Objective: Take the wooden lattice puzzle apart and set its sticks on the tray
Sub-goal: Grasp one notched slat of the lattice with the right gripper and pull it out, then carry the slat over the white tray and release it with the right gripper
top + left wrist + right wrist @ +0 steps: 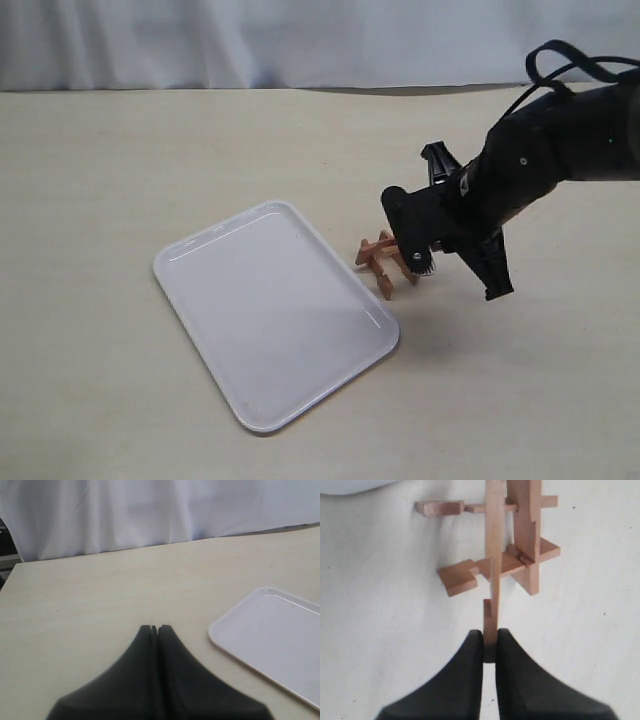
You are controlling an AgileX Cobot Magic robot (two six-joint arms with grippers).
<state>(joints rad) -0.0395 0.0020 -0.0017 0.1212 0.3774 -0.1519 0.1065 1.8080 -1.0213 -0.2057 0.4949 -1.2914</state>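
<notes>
The reddish-brown wooden lattice puzzle (381, 262) stands on the table just right of the white tray (270, 310), its sticks still interlocked. In the right wrist view the puzzle (520, 550) shows its crossing slats, and one stick (493, 570) runs down between the black fingers. My right gripper (489, 642) is shut on the end of that stick. In the exterior view the right gripper (415, 258) sits at the puzzle's right side. My left gripper (154, 628) is shut on nothing, above bare table, with the tray (270, 645) a little to one side. The left arm is outside the exterior view.
A white curtain (300, 40) hangs along the table's far edge. The pale table top (120, 170) runs wide to the left of and behind the tray. The right arm's black body (540, 160) and cable loop hang over the right side.
</notes>
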